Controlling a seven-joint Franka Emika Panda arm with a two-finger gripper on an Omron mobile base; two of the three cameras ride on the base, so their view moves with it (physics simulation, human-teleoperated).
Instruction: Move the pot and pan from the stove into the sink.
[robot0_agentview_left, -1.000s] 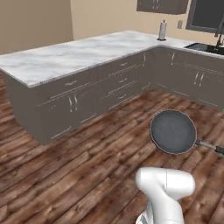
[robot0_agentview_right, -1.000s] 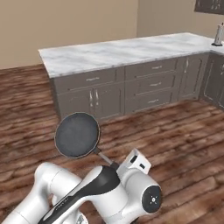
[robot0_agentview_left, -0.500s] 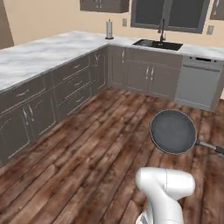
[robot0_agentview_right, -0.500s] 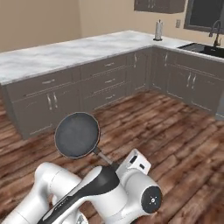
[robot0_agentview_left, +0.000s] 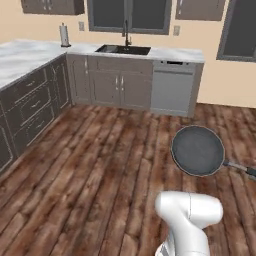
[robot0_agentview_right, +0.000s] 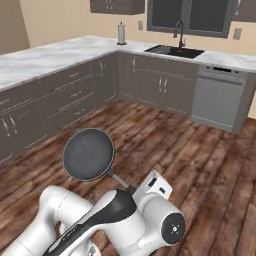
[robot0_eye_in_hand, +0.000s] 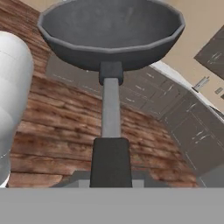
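Observation:
The pan (robot0_agentview_left: 197, 150) is a flat dark round frying pan, held level above the wooden floor. Its long handle (robot0_eye_in_hand: 110, 113) runs back into my gripper (robot0_eye_in_hand: 110, 175), which is shut on the handle's dark end. From the right base view the pan (robot0_agentview_right: 89, 154) hangs in front of my arm, with the gripper (robot0_agentview_right: 133, 189) at the handle's end. The sink (robot0_agentview_left: 122, 49) is a black basin set in the far counter, under a tall dark faucet (robot0_agentview_left: 126, 32). It also lies at the back in the right base view as the sink (robot0_agentview_right: 173, 50). The pot and the stove are out of view.
An L-shaped marble counter (robot0_agentview_left: 25, 57) over grey cabinets runs along the left and back walls. A steel dishwasher (robot0_agentview_left: 172, 87) stands right of the sink, and a paper towel roll (robot0_agentview_left: 64, 35) stands at the counter's corner. Open wooden floor (robot0_agentview_left: 100, 150) lies between me and the counter.
The whole scene has shifted because the base has turned: the sink and dishwasher now stand ahead instead of the long counter. The pan stays in the same grip and place relative to the arm.

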